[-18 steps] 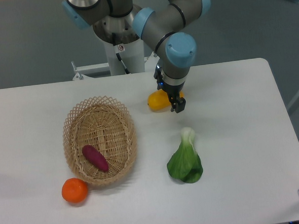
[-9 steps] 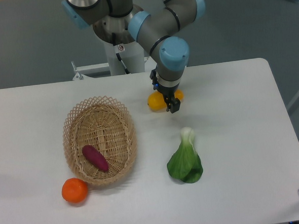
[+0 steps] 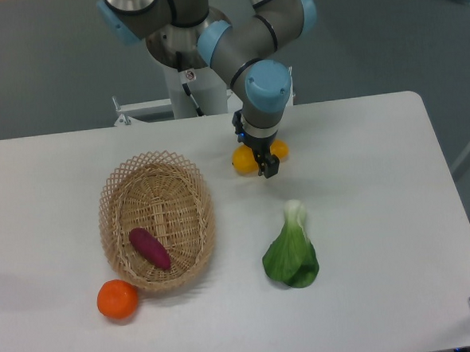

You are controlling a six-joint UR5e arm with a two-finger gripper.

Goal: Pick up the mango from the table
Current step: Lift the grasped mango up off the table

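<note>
The mango (image 3: 243, 161) is a yellow-orange fruit lying on the white table (image 3: 363, 184) at the back middle. My gripper (image 3: 264, 160) hangs right over its middle, so only its left end and a bit of its right end (image 3: 280, 149) show. One dark finger (image 3: 270, 167) stands in front of the fruit, and the other is hidden behind it. The jaws look open, straddling the mango, which rests on the table.
A wicker basket (image 3: 113, 201) at the left holds a purple sweet potato (image 3: 149, 248). A round orange (image 3: 117, 300) lies by the basket's front edge. A green bok choy (image 3: 291, 251) lies in front of the gripper. The arm's base (image 3: 187, 75) stands behind the table.
My gripper has shifted a little to the left and now sits over the mango's middle instead of its right end. The mango has not moved.
</note>
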